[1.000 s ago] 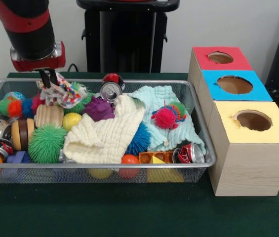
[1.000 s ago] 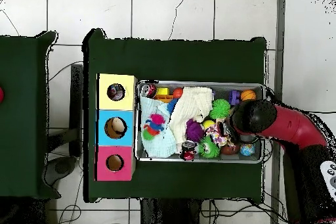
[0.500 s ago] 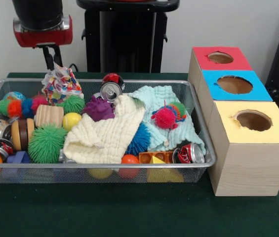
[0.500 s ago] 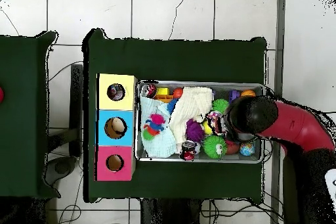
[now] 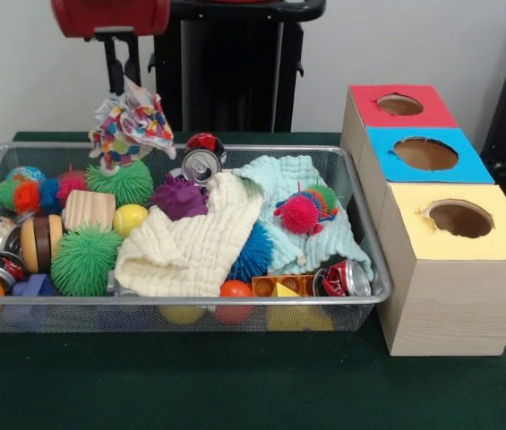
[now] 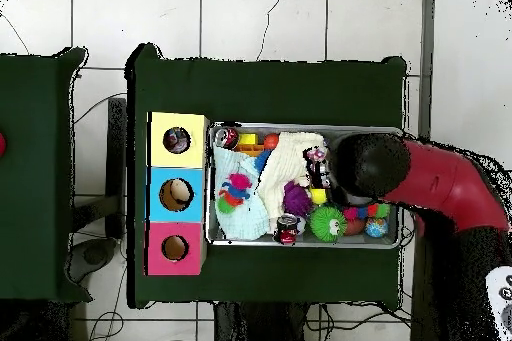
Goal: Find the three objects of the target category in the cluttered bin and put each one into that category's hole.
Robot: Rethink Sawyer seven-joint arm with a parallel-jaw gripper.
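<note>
The end effector (image 5: 121, 73) has risen and now holds, closed, the crumpled multicoloured patterned cloth (image 5: 131, 124) clear above the silver wire-mesh bin (image 5: 360, 235), so one target seems ready for a hole. The bin holds a cream cloth (image 5: 192, 242), a mint cloth (image 5: 302, 193), spiky balls and cans.

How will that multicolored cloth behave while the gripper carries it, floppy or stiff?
Likely floppy: the multicolored cloth hangs crumpled from the gripper, its corners drooping above the wire bin. Probably light for its size, since it dangles from one pinched edge. It may swing in transit and could snag on a box hole rather than drop cleanly.
</note>
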